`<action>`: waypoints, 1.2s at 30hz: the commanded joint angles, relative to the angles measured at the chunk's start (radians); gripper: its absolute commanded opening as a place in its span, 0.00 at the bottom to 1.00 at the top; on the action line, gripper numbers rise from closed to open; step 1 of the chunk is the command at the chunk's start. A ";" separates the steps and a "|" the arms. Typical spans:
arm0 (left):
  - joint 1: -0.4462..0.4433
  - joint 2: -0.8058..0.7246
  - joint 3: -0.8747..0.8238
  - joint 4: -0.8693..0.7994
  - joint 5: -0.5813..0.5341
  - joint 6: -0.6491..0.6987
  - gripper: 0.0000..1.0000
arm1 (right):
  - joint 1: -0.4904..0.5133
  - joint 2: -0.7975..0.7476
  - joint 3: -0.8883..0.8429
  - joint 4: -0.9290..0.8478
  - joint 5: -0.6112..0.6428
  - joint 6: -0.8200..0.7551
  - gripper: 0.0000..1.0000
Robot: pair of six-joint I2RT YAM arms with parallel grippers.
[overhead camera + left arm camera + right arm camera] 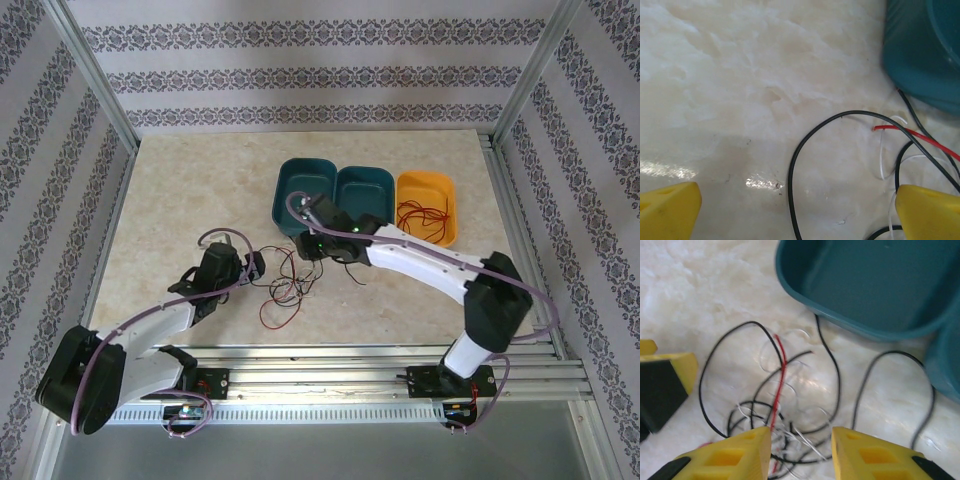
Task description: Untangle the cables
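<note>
The cables [287,288] lie in a loose red, black and white tangle on the marble table, in front of the teal bins. My left gripper [254,268] sits at the tangle's left side, wide open; its yellow fingertips [668,211] frame a black cable loop [790,170], with a red cable end [910,134] and a white strand [881,160] to the right. My right gripper [308,258] hangs high over the tangle, jaws apart, with black, red and white strands [790,440] seen between its yellow fingertips [735,457]; nothing is pinched.
Two teal bins [305,165] [365,172] and an orange bin [425,177] holding red wires [425,215] stand behind the tangle. A teal bin wall [840,315] is close ahead of the right gripper. The left gripper's yellow finger [665,385] shows at the left of the right wrist view.
</note>
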 commanded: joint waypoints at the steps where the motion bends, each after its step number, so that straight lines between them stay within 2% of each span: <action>1: 0.018 -0.026 -0.041 0.025 -0.017 -0.059 1.00 | 0.010 0.068 0.075 -0.006 -0.046 0.017 0.37; 11: 0.038 -0.007 -0.059 0.059 0.022 -0.069 1.00 | 0.009 0.247 0.208 -0.049 -0.140 0.037 0.30; 16: 0.041 0.004 -0.063 0.075 0.037 -0.063 0.99 | 0.009 0.299 0.250 -0.081 -0.128 0.039 0.26; 22: 0.042 0.021 -0.066 0.088 0.047 -0.061 0.99 | 0.005 0.334 0.275 -0.123 -0.088 0.039 0.25; 36: 0.044 0.050 -0.060 0.099 0.059 -0.056 0.99 | 0.003 0.387 0.294 -0.134 -0.097 0.042 0.23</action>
